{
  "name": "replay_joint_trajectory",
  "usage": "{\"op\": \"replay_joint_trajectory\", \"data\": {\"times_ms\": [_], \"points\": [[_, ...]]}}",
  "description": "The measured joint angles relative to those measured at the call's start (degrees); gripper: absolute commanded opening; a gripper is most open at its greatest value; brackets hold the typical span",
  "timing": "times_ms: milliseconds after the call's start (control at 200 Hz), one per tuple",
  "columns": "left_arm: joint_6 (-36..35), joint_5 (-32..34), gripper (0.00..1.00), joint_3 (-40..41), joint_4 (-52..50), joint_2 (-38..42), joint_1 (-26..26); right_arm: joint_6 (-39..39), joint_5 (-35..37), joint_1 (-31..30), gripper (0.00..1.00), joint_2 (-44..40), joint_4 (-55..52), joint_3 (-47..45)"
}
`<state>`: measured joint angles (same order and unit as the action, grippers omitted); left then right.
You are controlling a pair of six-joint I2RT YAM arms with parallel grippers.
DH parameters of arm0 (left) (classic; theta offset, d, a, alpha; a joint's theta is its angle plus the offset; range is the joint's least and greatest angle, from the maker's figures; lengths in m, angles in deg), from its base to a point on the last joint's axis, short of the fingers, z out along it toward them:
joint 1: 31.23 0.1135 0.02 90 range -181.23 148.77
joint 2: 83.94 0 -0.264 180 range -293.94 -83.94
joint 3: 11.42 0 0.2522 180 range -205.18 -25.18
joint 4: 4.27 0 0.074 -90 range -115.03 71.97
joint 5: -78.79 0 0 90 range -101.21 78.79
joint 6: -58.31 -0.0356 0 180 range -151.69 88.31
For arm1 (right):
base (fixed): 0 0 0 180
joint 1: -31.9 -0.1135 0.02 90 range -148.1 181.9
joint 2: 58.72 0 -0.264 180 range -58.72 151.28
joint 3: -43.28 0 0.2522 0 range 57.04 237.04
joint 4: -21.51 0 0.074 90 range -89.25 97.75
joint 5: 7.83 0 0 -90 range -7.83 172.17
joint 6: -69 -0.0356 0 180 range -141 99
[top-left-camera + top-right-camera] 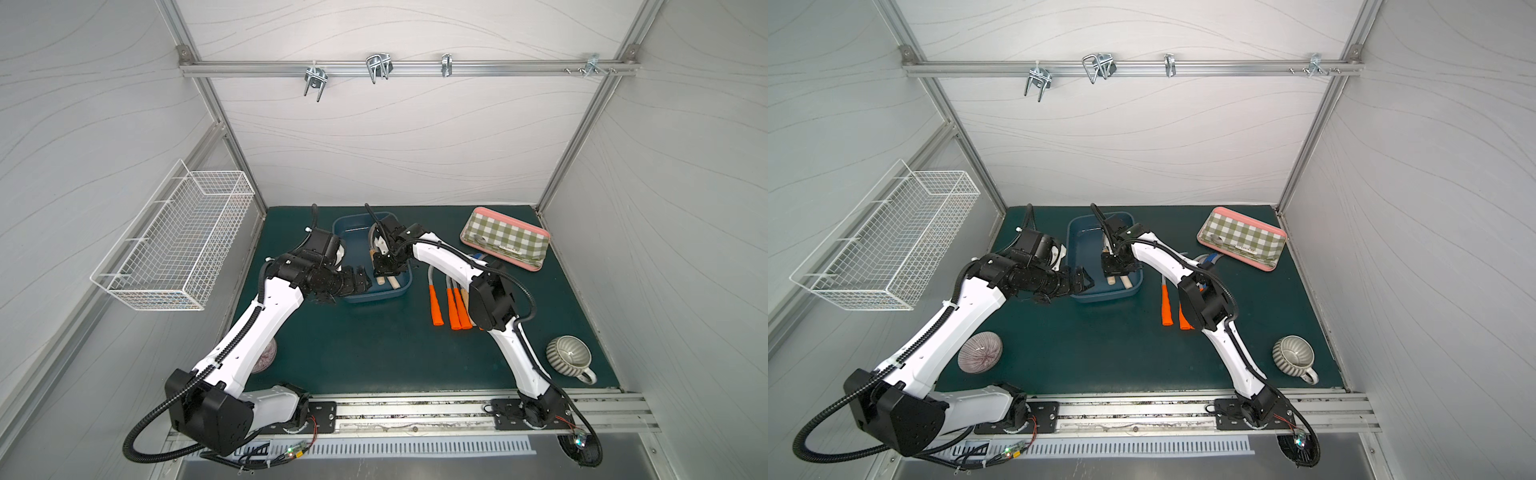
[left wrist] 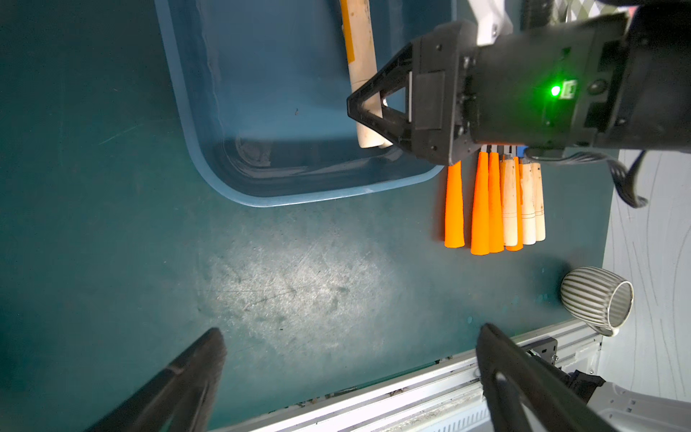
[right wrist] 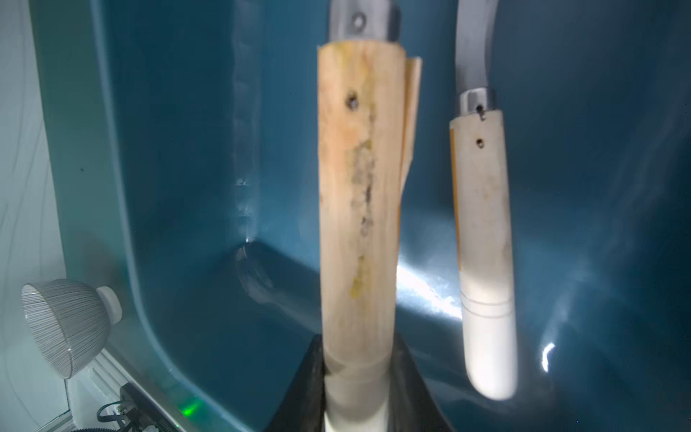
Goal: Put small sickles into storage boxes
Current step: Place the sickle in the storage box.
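Sickle (image 3: pixel 359 194) gripped over the dark blue tub (image 3: pixel 179 157)
Right gripper (image 3: pixel 359 359) is clamped on its pale wooden handle, beside a second sickle (image 3: pixel 482 243) lying in the tub (also wooden-handled). Left gripper (image 2: pixel 351 331) hangs at the tub's near left corner, jaws wide apart; remaining sickles (image 2: pixel 493 202) lie side by side on the mat (image 2: pixel 112 224).

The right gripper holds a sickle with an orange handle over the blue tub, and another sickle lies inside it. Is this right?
Not quite: the held sickle has a pale wooden handle, not orange, as the right wrist view shows. The right gripper does hold it over the blue tub, and another sickle lies inside.
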<state>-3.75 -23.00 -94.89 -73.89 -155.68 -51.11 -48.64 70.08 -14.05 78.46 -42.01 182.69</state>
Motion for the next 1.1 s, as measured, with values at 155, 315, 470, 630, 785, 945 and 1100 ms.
{"op": "replay_joint_trajectory", "data": {"times_ms": [155,315,470,630,785,945,1100], "points": [[0.0,-0.2,0.99,0.2,-0.1,0.2,0.0,0.0,-0.7,0.0,0.20,2.3,0.9,0.1],[0.0,-0.5,0.99,0.2,-0.3,0.5,0.0,0.0,-1.0,0.0,0.30,4.1,1.4,0.1],[-0.1,-0.5,0.99,0.2,-0.8,1.0,0.0,0.1,-1.2,0.0,0.44,5.6,1.8,1.4],[-0.1,-0.5,0.99,0.2,-0.9,1.2,0.0,0.2,-1.7,0.0,0.60,5.7,1.9,2.2],[-0.1,-0.5,0.99,0.2,-1.0,1.2,0.1,-0.2,-1.9,0.0,0.85,5.7,2.0,2.4],[-0.1,-0.6,0.99,0.2,-1.3,1.2,0.1,-0.2,-2.9,0.0,0.99,5.1,1.9,2.4],[0.0,-1.0,0.99,0.2,-1.2,1.2,0.1,-1.0,-3.7,0.1,0.99,2.8,1.7,1.5]]}}
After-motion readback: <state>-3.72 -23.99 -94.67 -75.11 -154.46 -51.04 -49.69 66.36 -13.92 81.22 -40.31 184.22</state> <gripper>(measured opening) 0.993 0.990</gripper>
